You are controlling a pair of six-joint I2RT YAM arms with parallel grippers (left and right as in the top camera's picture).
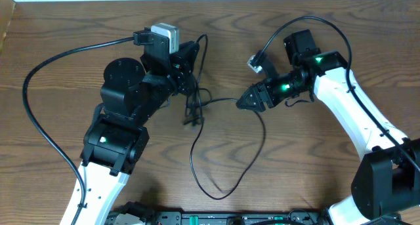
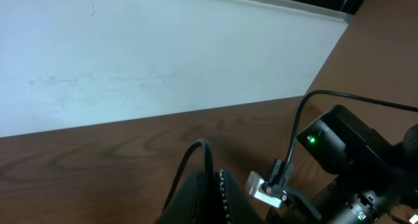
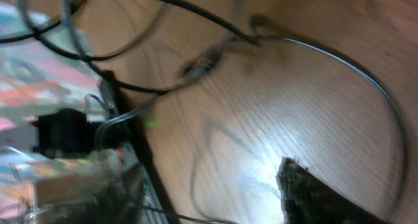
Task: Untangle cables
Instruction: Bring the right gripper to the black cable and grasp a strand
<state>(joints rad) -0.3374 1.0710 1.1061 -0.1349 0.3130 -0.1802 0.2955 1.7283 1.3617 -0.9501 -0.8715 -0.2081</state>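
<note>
A thin black cable [image 1: 261, 136] lies in a big loose loop on the wooden table, with a small knot of cords [image 1: 193, 110] at its upper left. No white cord can be told apart in that knot. My left gripper [image 1: 191, 67] is just above the knot, shut on a black strand that runs up between its jaws [image 2: 212, 188]. My right gripper [image 1: 240, 102] points left with its tips open at the strand leading from the knot. The right wrist view is blurred. It shows two fingers [image 3: 310, 194], the knot [image 3: 202, 61] and the cable's arc [image 3: 366, 80].
Thick black robot wires [image 1: 331, 25] arc at the far left [image 1: 27, 87] and over the right arm. A silver camera sits on the right arm and also shows in the left wrist view [image 2: 264, 188]. A white wall [image 2: 163, 54] stands behind the table, and equipment lines the front edge [image 1: 197, 218].
</note>
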